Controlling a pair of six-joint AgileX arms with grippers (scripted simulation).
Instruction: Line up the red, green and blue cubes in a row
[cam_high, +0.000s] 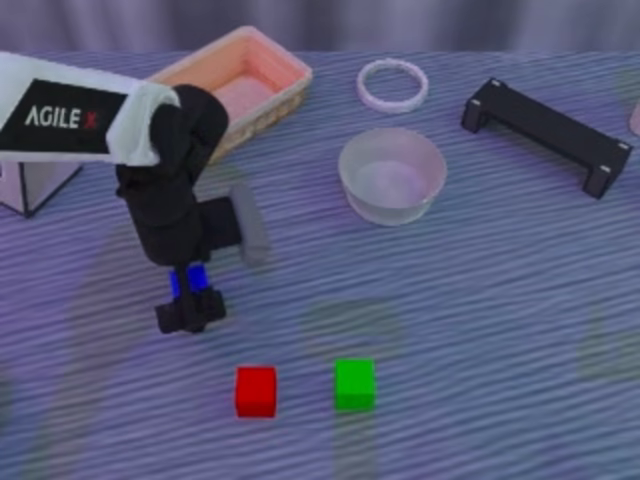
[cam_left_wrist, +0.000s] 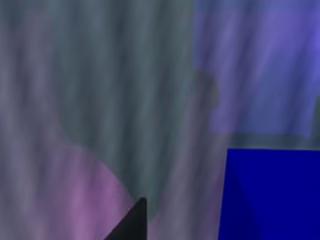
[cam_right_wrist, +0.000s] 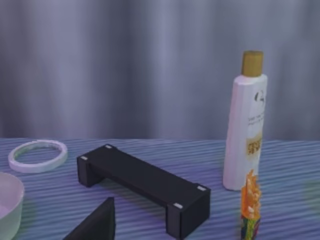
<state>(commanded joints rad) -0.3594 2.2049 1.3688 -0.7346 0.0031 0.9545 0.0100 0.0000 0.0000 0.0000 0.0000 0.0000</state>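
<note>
Blue shows between the fingers of the left pincer (cam_high: 190, 298), so I judge it open around the blue cube (cam_high: 189, 281), which rests on the bench (cam_high: 480, 330) to the left of and a little behind the red cube (cam_high: 256, 390); the left wrist view shows the same blue block (cam_left_wrist: 270, 195) close against the camera. Red cube and green cube (cam_high: 354, 384) lie side by side near the front edge, apart from each other. All three look rigid, light, smooth-faced blocks, best pinched across two opposite flat faces, square on so they do not twist. The right arm is out of the top view; whether its pincer is open I cannot tell
</note>
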